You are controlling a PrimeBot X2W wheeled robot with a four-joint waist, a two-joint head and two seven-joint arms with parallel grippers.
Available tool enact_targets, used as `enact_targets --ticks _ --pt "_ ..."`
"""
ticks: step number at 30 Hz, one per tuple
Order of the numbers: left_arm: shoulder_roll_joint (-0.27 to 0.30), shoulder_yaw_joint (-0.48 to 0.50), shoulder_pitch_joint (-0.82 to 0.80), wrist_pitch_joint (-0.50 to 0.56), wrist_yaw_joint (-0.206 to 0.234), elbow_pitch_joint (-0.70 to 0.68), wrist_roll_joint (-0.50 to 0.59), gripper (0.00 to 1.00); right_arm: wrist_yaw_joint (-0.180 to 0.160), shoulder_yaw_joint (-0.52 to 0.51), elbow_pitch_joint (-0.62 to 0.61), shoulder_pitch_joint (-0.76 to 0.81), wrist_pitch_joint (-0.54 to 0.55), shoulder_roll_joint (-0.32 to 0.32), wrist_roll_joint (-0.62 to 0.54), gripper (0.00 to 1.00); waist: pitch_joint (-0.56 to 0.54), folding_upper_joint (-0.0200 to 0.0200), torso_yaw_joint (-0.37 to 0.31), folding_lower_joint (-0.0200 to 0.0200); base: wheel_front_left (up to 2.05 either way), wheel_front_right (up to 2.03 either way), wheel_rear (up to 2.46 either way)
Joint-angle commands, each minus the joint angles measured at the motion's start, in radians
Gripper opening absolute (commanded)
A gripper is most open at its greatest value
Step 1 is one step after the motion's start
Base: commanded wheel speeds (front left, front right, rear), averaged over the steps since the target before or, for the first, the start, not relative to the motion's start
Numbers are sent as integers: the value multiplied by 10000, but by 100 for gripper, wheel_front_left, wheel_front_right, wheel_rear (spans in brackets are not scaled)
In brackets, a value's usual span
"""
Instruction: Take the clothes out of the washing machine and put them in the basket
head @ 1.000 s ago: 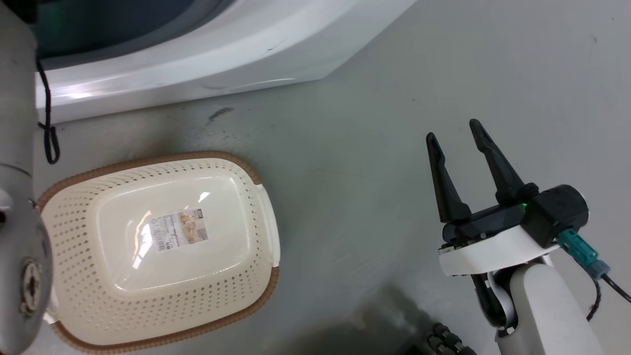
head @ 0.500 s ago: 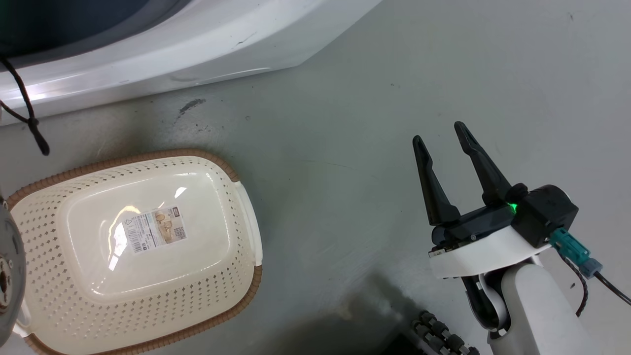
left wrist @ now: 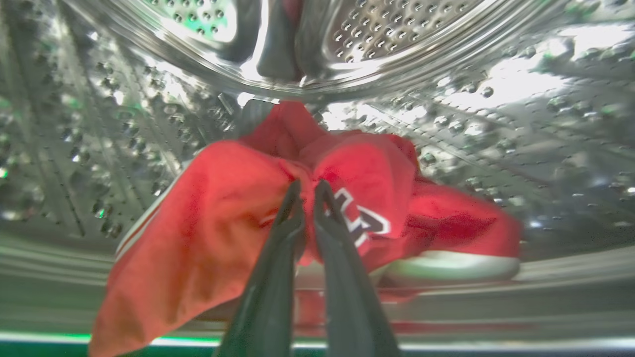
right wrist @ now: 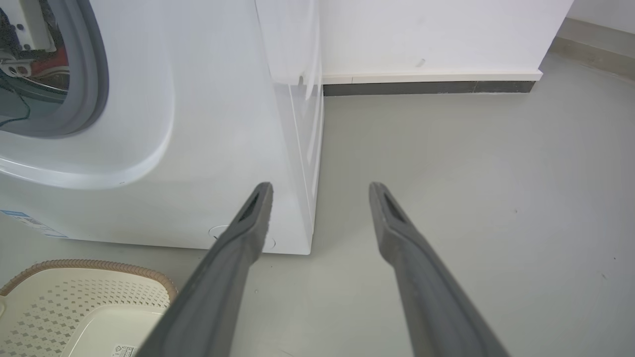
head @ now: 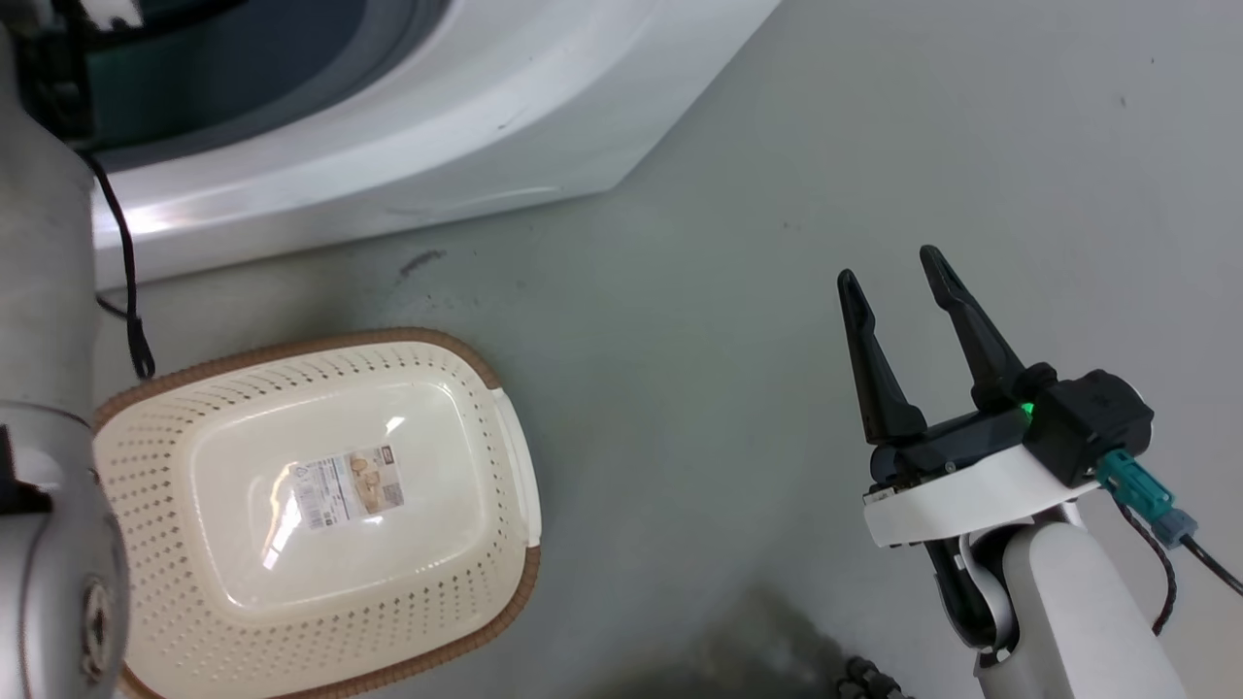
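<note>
Red clothes [left wrist: 208,238] pinched by left pincer [left wrist: 308,184] inside washing machine [left wrist: 496,124]; right pincer [head: 889,265] gapes.

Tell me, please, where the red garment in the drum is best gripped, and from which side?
Grip the bunched folds at the middle of the red garment, beside the white lettering, coming in from the open front of the drum. That bunch is narrow enough to pinch; the rest spreads wide and loose. The left end effector is shut there.
</note>
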Motion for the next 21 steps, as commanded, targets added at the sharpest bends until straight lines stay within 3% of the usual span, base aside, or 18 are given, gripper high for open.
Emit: enact_targets --ticks 1,11,18,21 --pt "-161 79 378 -462 -18 -68 -152 0 -7 -91 65 137 -39 7 -109 100 -509 0 227 0 0 0 0" --pt "-956 318 2120 -2979 -330 162 -839 0 -7 -486 377 931 -37 6 -452 100 -2224 0 701 0 0 0 0" --pt "-1294 466 3510 -3478 -701 -264 -1121 0 -7 -681 563 1614 -37 6 -581 100 -3430 0 980 0 0 0 0" --pt "-1399 632 4261 -3488 -812 -1149 -1162 0 -5 -753 598 1923 -27 6 -617 100 -3873 0 1102 0 0 0 0"
